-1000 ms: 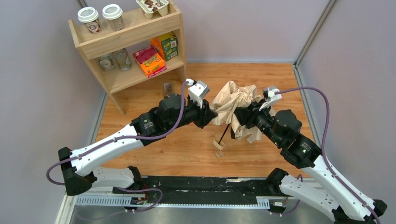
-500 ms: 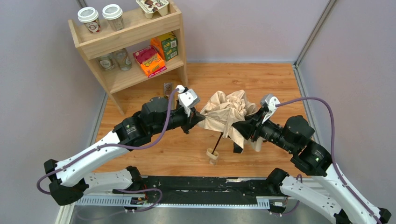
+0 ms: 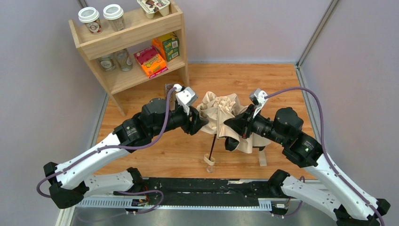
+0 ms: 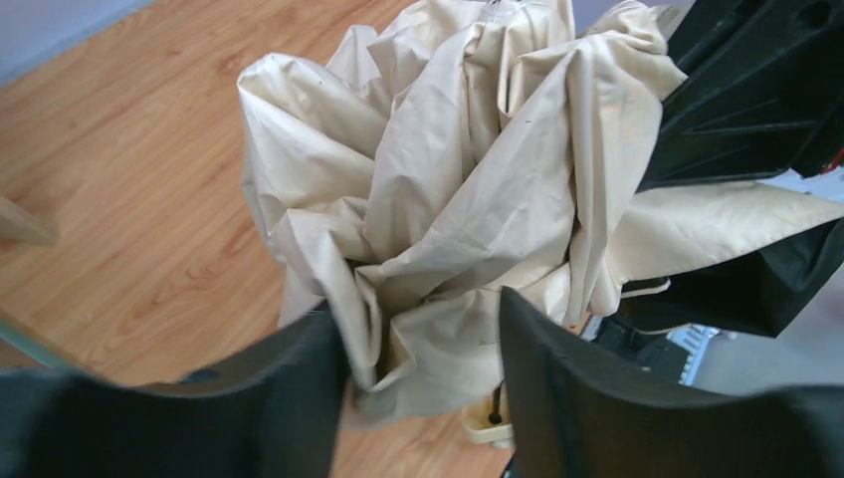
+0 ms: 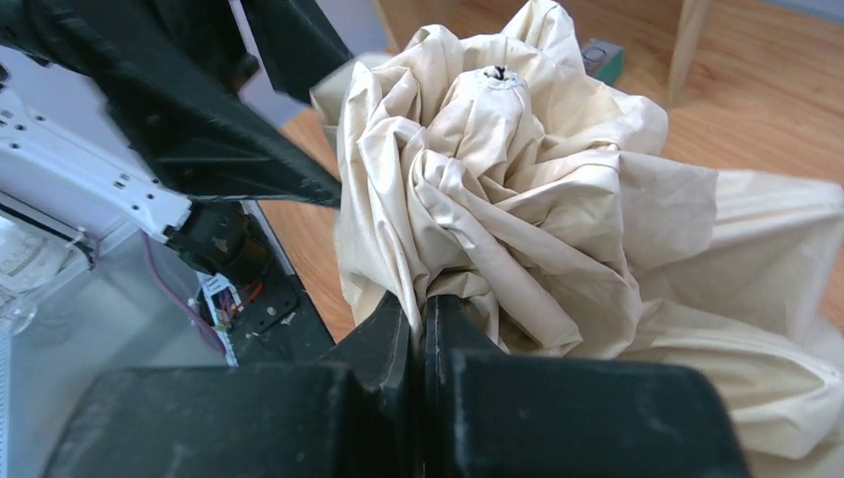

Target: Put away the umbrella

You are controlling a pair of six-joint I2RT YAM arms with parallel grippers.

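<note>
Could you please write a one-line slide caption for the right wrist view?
Right gripper shut on the crumpled beige canopy of the umbrella, above the wooden tabletop.

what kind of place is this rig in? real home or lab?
Most likely a lab test cell, not a home: grey partition walls in metal framing, a small wooden shelf stocked with cups and snack boxes, and arms bolted to a rail at the table edge.
</note>
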